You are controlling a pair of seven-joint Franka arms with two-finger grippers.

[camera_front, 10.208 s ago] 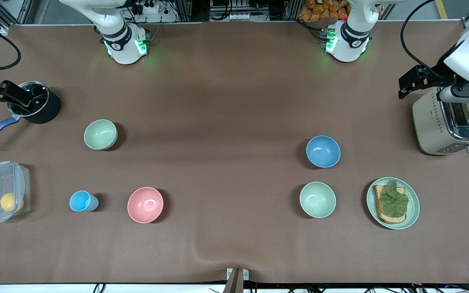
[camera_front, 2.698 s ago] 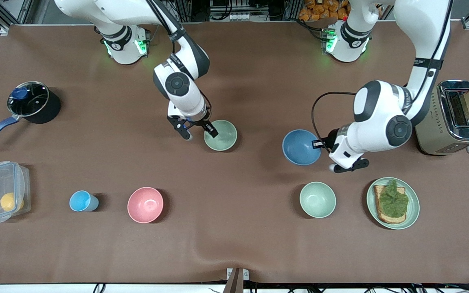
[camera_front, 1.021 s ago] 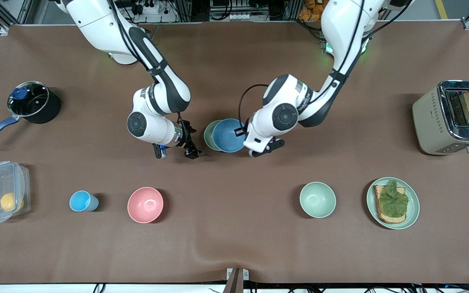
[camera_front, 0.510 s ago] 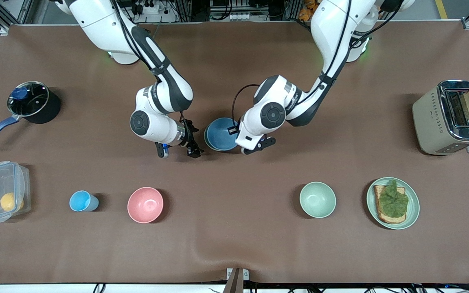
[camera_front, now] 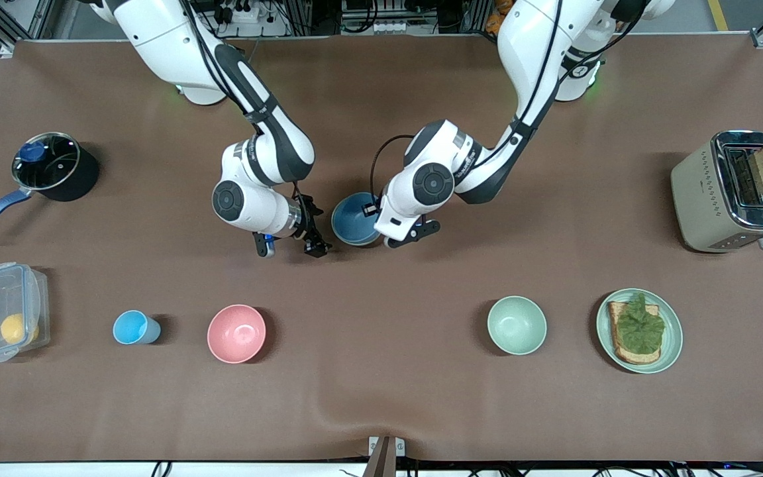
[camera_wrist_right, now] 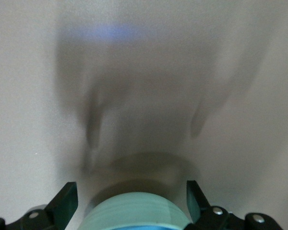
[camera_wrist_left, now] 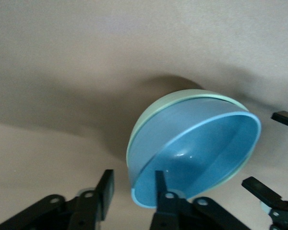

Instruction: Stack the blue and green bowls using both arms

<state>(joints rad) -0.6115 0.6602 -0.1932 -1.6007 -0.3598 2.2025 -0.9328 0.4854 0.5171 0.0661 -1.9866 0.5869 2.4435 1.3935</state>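
Observation:
The blue bowl [camera_front: 354,227] sits inside the green bowl [camera_wrist_left: 151,112] near the table's middle. In the front view the blue bowl hides almost all of the green one. In the left wrist view the green rim shows round the blue bowl [camera_wrist_left: 197,158]. My left gripper [camera_front: 376,225] [camera_wrist_left: 132,186] is open, one finger inside the blue bowl and one outside, the rim between them untouched. My right gripper [camera_front: 290,250] [camera_wrist_right: 129,200] is open and empty beside the stack, toward the right arm's end. The green bowl's outer wall [camera_wrist_right: 139,212] shows between its fingers.
A mint-green bowl [camera_front: 516,324] and a plate [camera_front: 671,331] with toast and lettuce lie nearer the camera. So do a pink bowl [camera_front: 236,333], a light-blue cup [camera_front: 133,327] and a clear box [camera_front: 4,321]. A pot [camera_front: 57,167] and a toaster [camera_front: 732,192] stand at the table's ends.
My left gripper has brought the blue bowl toward the right arm's end and down into the green bowl, which it now covers. My right gripper has stayed open beside the stack.

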